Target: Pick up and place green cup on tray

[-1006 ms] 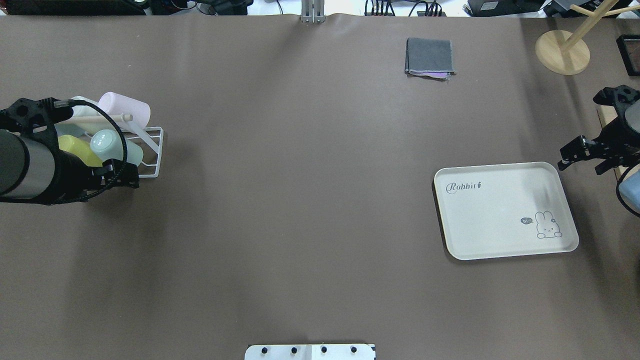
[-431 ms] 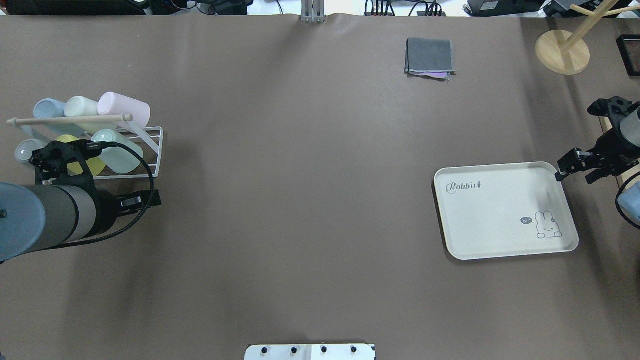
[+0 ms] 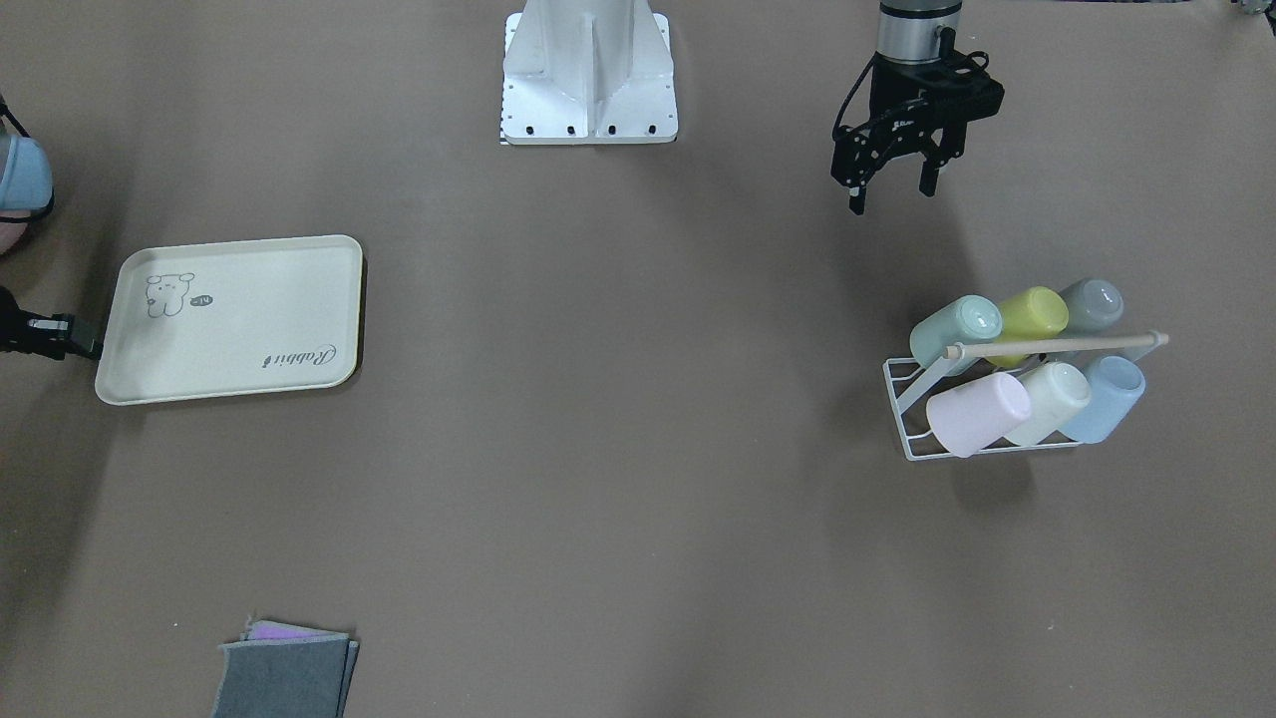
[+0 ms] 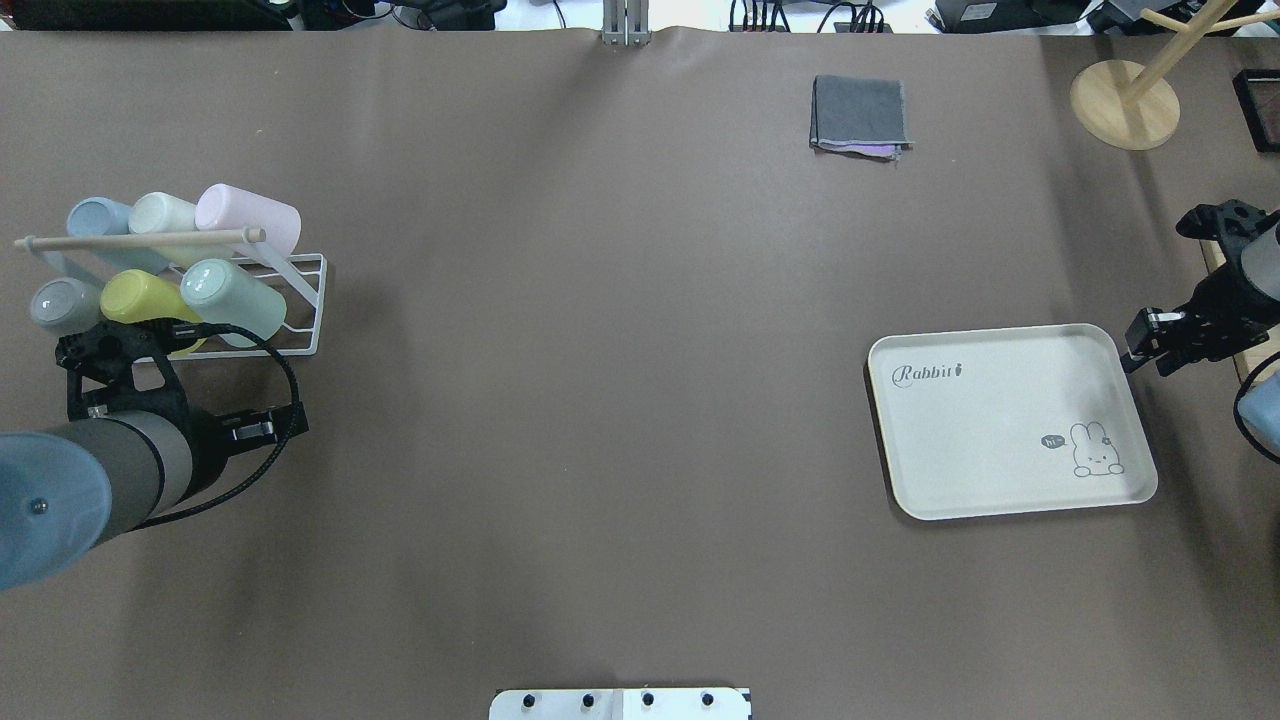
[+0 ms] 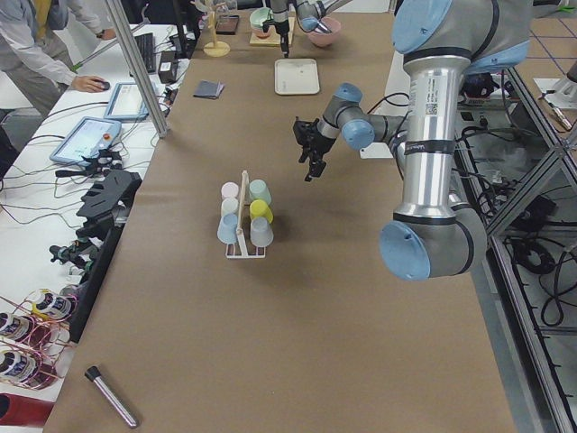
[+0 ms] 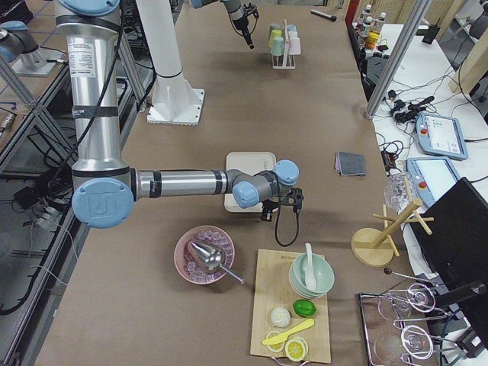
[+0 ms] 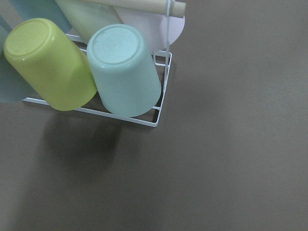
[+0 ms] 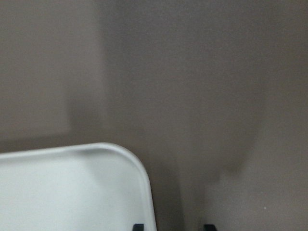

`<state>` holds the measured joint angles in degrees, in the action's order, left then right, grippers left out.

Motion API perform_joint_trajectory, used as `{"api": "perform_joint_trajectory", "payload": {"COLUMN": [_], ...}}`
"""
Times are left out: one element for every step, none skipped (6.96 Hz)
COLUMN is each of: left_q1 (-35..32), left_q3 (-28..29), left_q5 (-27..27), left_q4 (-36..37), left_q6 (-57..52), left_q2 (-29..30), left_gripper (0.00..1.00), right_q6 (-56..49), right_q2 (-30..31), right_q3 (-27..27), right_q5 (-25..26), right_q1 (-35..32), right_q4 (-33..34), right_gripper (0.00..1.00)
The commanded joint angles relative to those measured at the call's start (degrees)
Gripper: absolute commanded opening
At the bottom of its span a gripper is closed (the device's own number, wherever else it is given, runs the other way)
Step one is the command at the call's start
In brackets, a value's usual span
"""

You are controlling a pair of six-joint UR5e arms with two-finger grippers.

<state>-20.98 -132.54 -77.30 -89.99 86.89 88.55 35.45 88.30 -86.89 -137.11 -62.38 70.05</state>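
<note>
Green cup (image 4: 222,300) lies tilted, base uppermost, in the white wire rack (image 4: 316,305). It is the end cup of the robot-side row, nearest the table's middle. You can see the yellow-green cup (image 4: 140,297) touching it, then a grey cup (image 4: 55,303). Behind the wooden rod (image 4: 140,240): blue cup (image 4: 90,215), pale cup (image 4: 160,212), pink cup (image 4: 250,220). Left gripper (image 3: 890,194) hangs near the rack, fingers spread, holding nothing. Tray (image 4: 980,440) sits well apart on the table. Right gripper (image 4: 1140,345) is at its corner, fingertips apart.
</note>
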Motion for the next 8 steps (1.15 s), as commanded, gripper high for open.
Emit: {"api": "perform_joint_trajectory", "payload": {"left_q1": [5.9,7.8,9.7,10.0,10.0,10.5,10.6,10.6], "left_q3": [-0.4,-0.4,-0.5,-1.0,-1.2,-1.1,-1.1,-1.0], "left_q5": [10.8,13.6,17.2,18.5,18.9,22.3,25.9,29.7], "left_q4": [0.2,0.4,0.7,1.5,1.5,1.7,4.0,8.1], "left_q6": [-2.9,-5.8,-10.4,-16.0,-20.7,-25.9,-35.0,-41.5], "left_q2": [-3.6,-4.9,-6.2,-6.2,-5.9,-6.0,-6.4,-6.4], "left_gripper": [0.96,0.96,0.96,0.97,0.97,0.97,0.97,0.97], "right_q6": [0.2,0.1,0.1,0.1,0.1,0.1,0.1,0.1], "right_q2": [0.0,0.0,0.0,0.1,0.2,0.3,0.4,0.4], "right_q3": [0.1,0.1,0.1,0.1,0.2,0.3,0.4,0.4], "right_q5": [0.0,0.1,0.2,0.3,0.4,0.4,0.4,0.4], "right_q1": [1.2,1.6,1.9,2.2,2.3,2.3,2.3,2.3], "right_q4": [0.0,0.0,0.0,0.0,0.0,0.0,0.0,0.0], "right_gripper": [0.54,0.54,0.53,0.52,0.49,0.44,0.36,0.26]}}
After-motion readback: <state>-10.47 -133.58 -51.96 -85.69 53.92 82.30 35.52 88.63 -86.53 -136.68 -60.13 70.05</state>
